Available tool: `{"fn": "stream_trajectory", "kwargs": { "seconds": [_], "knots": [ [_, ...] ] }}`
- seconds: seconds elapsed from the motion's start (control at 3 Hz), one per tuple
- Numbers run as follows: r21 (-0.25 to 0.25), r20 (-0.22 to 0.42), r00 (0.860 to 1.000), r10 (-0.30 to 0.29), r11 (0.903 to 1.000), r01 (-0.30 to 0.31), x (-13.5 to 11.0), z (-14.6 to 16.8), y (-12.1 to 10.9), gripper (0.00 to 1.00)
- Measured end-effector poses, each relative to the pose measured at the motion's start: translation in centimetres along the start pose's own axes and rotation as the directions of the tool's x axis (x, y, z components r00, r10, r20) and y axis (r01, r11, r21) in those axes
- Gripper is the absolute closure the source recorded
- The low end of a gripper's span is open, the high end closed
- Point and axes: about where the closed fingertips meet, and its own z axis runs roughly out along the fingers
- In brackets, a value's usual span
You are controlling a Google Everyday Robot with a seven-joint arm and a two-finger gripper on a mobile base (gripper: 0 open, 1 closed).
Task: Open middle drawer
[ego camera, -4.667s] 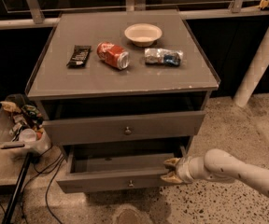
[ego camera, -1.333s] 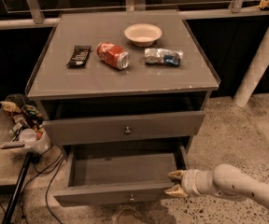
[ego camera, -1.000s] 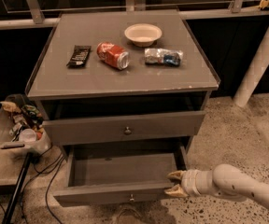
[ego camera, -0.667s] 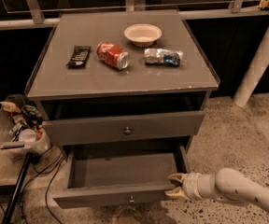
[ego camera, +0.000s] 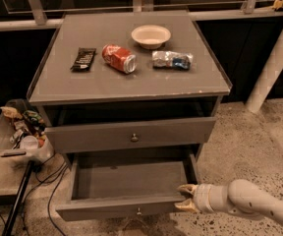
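The middle drawer is pulled well out under the cabinet, showing a shallow empty grey box. Its front panel has a small round knob at centre. My gripper is at the right end of that front panel, on an arm coming in from the lower right. Its two tan fingertips stand apart, one just inside the drawer and one in front of the panel. The drawer above, with its own knob, stands slightly out.
On the cabinet top lie a dark snack bar, a red can on its side, a white bowl and a crumpled bag. A bin of clutter and cables stand at the left. A white post is at the right.
The middle drawer has been pulled further out toward the front, with my gripper moving down and forward at its right end. Over the last second hardly anything has moved.
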Motion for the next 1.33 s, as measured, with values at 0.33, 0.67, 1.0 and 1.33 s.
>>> {"fn": "stream_trajectory", "kwargs": {
  "seconds": [0.33, 0.67, 1.0, 1.33],
  "knots": [
    [0.002, 0.003, 1.000, 0.004, 1.0000, -0.004, 0.1, -0.2, 0.6, 1.00],
    [-0.001, 0.023, 1.000, -0.015, 0.9999, 0.015, -0.6, -0.5, 2.1, 1.00],
    [-0.001, 0.023, 1.000, -0.015, 0.9999, 0.015, -0.6, -0.5, 2.1, 0.81],
    [-0.001, 0.023, 1.000, -0.015, 0.9999, 0.015, -0.6, -0.5, 2.1, 0.58]
  ]
}}
